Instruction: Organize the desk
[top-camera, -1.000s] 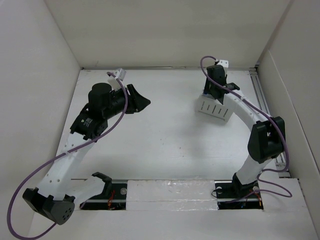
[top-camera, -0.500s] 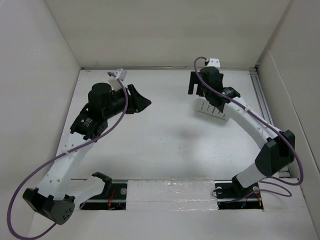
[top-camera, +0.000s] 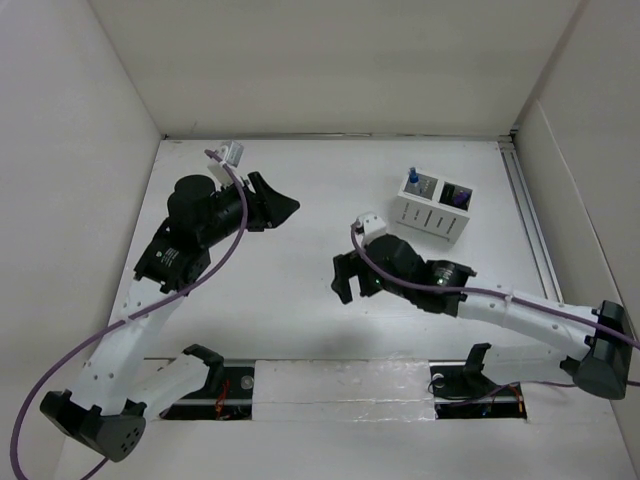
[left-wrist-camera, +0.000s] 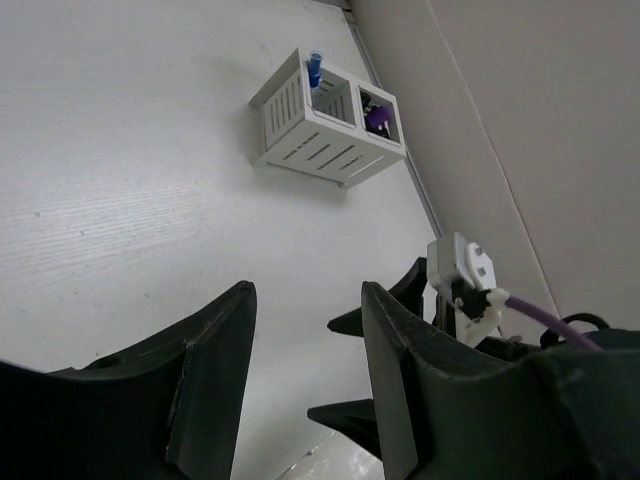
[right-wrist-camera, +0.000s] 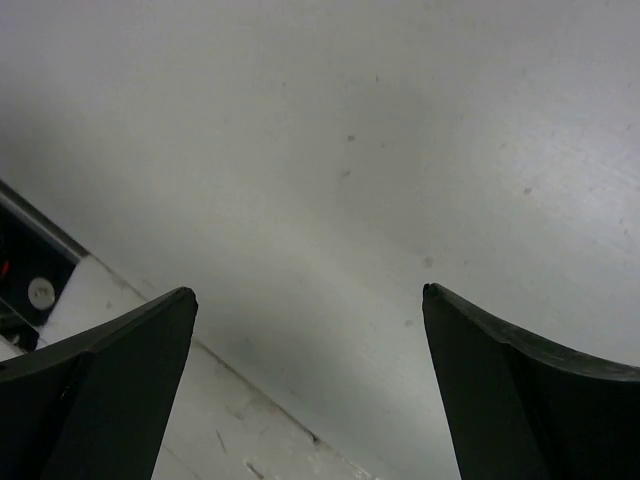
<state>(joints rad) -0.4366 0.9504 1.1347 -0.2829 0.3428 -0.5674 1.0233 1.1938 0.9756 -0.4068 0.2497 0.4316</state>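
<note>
White desk (right-wrist-camera: 400, 150) mostly fills right-wrist view; left-wrist view shows organizer (left-wrist-camera: 325, 135); left gripper (left-wrist-camera: 305, 300) part-open, right gripper (right-wrist-camera: 308, 295) wide, both empty.

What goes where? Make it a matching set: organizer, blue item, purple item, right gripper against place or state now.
1. organizer
2. blue item
3. purple item
4. right gripper

A. fingers open, over the bare middle of the desk
B. far right part of the desk
C. left compartment, top view
D. right compartment, top view

Pairs: 1-B, 2-C, 3-D, 4-A
</note>
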